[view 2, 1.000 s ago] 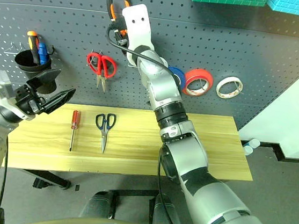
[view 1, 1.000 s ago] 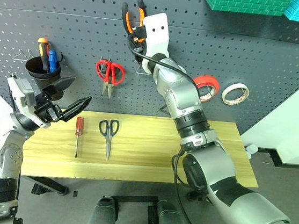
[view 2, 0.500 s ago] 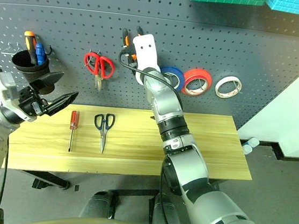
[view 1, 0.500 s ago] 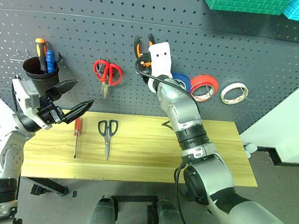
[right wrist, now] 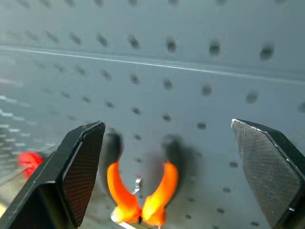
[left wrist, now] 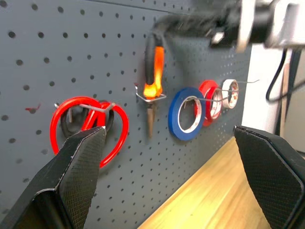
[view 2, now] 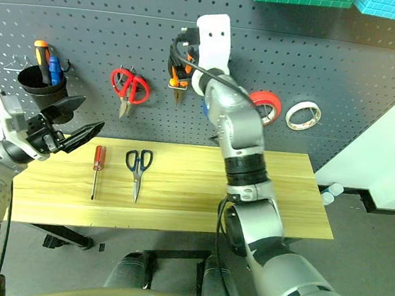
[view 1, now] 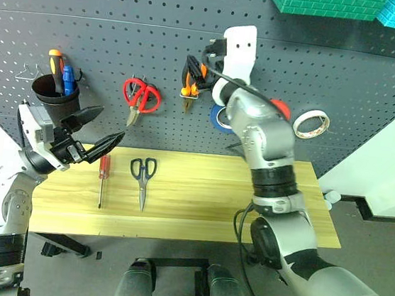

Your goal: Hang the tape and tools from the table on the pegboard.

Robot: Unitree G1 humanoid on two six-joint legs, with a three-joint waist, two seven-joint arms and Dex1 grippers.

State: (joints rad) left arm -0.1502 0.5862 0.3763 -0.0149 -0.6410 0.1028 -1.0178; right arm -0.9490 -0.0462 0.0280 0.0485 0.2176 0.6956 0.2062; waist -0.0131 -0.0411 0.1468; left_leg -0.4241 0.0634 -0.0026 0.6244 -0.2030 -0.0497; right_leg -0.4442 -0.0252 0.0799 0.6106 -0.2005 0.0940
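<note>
Yellowish wood grain ran along the tabletop (view 1: 200, 191), where the screwdriver (view 1: 102, 178) and black scissors (view 1: 142, 178) lay near its left end. Pliers (view 1: 190, 83) hung on the dark grey pegboard (view 1: 123, 47), the cream tape (view 1: 310, 124) toward its right edge. Both the left hand (view 1: 94, 130) and right hand (right wrist: 169, 171) stood apart, empty. No writing was readable

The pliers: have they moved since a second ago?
Yes. The pliers have come down from above the red-handled scissors to hang level with them on the pegboard, released by the open right gripper.
</note>
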